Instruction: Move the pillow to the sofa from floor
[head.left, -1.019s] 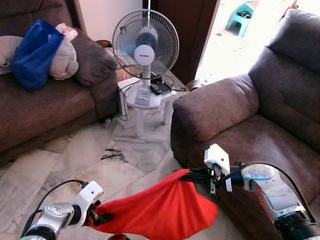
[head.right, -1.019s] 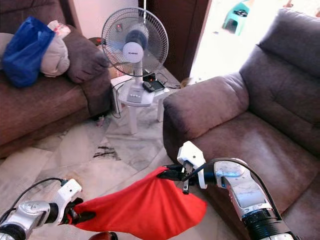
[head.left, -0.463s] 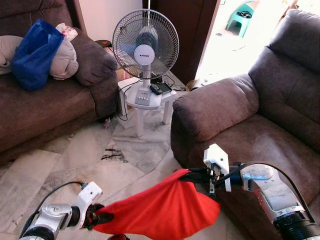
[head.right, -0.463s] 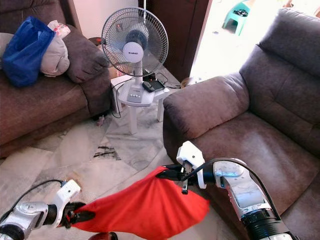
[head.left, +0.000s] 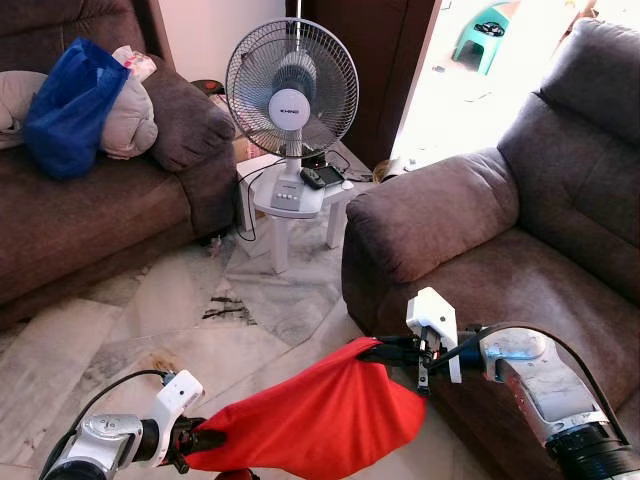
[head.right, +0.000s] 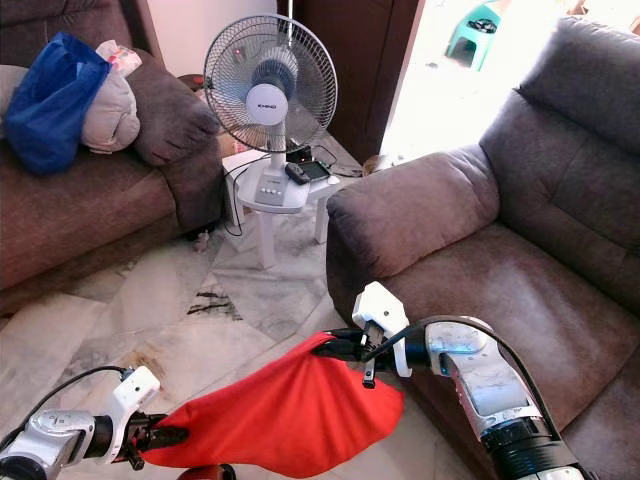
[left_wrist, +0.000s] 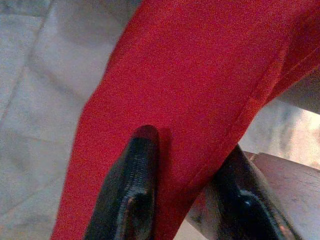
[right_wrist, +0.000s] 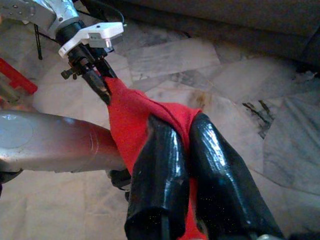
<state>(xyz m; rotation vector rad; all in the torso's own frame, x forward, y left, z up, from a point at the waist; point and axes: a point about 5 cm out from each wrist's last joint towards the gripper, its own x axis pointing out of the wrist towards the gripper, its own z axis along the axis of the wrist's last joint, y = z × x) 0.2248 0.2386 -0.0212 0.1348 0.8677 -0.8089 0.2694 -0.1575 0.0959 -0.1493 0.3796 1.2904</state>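
Observation:
A red pillow (head.left: 318, 420) hangs in the air between my two arms, sagging in the middle above the tiled floor. My left gripper (head.left: 203, 440) is partly open around its left corner, low at the bottom left. My right gripper (head.left: 375, 350) is shut on its upper right corner, just in front of the brown sofa (head.left: 470, 250) on the right. In the left wrist view both black fingers (left_wrist: 131, 190) stand apart with red cloth (left_wrist: 200, 75) between them. The right wrist view has the fingers (right_wrist: 165, 170) closed on the cloth, with the left gripper (right_wrist: 97, 82) at the far corner.
A second brown sofa (head.left: 90, 210) on the left carries a blue bag (head.left: 70, 105) and a beige bundle (head.left: 125, 120). A standing fan (head.left: 291, 90) sits on a small white table (head.left: 290, 205) between the sofas. Marble floor (head.left: 150, 320) lies open ahead.
My left gripper has shifted a little with its corner of the pillow, and the pillow hangs much as before. The right gripper has barely moved.

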